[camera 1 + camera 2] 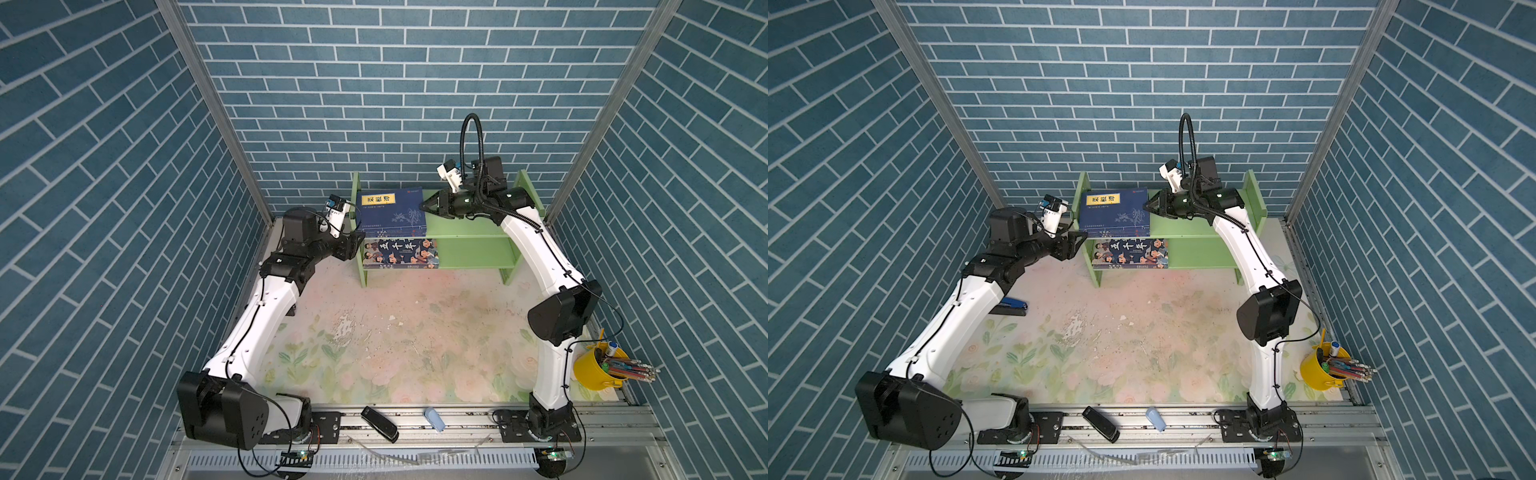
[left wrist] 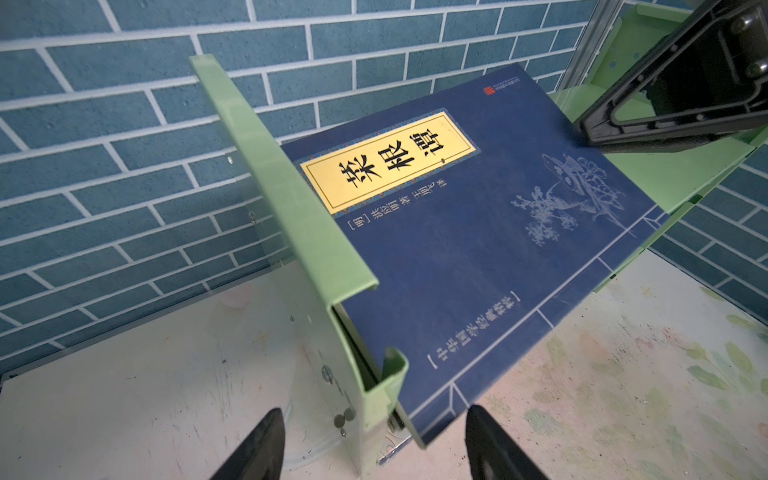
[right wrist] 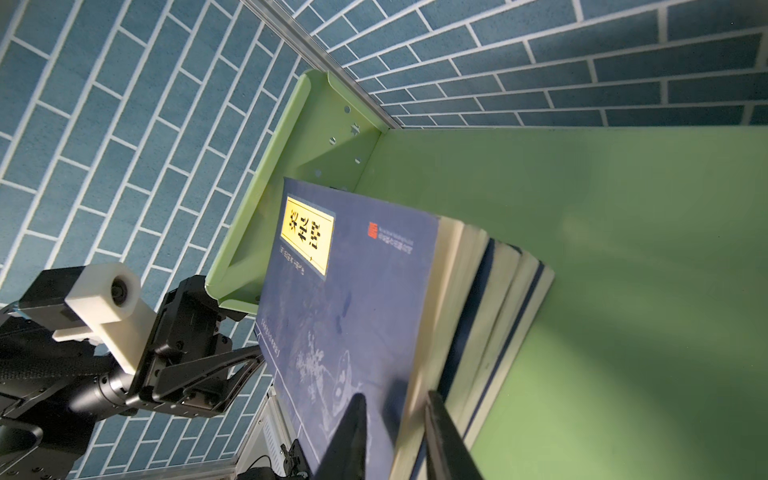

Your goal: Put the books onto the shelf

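The light green shelf [image 1: 469, 226] stands against the back wall. A stack of thin navy books [image 1: 392, 212] with a yellow title label lies flat at the left end of its top tier, against the side panel [image 2: 291, 199]. The cartoon-covered book [image 1: 401, 251] lies on the lower tier beneath them. My right gripper [image 1: 424, 205] is at the stack's right edge. In the right wrist view its jaws [image 3: 392, 395] stand slightly apart around the top book's [image 3: 345, 291] edge, one finger over the cover. My left gripper [image 1: 359, 245] hangs open outside the left side panel, its fingers [image 2: 276, 415] empty.
A yellow bucket [image 1: 594, 370] of pens stands at the front right. A black stapler [image 1: 379, 424] and a pale blue piece [image 1: 434, 417] lie on the front rail. A blue stapler [image 1: 1011, 307] lies under the left arm. Brick-patterned walls close in on three sides.
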{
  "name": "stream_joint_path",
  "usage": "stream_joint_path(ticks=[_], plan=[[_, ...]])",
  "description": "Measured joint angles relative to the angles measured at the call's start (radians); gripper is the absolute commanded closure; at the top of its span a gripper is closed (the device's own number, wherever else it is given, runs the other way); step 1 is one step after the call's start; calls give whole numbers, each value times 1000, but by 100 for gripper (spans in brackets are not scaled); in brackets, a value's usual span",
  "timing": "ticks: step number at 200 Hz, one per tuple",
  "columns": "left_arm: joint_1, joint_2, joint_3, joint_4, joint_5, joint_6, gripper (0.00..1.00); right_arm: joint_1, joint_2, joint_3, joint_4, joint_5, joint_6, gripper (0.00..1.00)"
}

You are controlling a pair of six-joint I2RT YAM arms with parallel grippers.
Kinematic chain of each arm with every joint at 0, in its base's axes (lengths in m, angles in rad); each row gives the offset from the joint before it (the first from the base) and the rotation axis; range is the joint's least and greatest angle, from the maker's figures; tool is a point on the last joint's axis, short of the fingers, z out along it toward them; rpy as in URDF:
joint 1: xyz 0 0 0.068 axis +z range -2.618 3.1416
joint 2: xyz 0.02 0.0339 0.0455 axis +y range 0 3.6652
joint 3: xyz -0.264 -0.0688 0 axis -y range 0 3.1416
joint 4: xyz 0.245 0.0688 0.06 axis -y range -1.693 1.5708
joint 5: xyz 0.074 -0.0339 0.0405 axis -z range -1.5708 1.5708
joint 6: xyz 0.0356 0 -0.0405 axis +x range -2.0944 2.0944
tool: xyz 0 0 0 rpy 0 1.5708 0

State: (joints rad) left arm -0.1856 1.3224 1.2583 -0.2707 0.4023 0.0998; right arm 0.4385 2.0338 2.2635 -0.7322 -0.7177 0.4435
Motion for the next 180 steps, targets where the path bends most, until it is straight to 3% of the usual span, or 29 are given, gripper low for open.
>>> stream_joint_path(ticks=[48,129,153,180], plan=[[0,0,8,-5,-10,0,30,0,-8,-17,14,27,-8,64],[0,-5,11,-14,-21,2,30,0,-154,-135,59,98,-49,62],[0,-14,11,-15,-21,3,30,0,-209,-185,70,106,-59,68],[0,-21,11,-16,-20,5,30,1,-275,-267,81,96,-74,82]])
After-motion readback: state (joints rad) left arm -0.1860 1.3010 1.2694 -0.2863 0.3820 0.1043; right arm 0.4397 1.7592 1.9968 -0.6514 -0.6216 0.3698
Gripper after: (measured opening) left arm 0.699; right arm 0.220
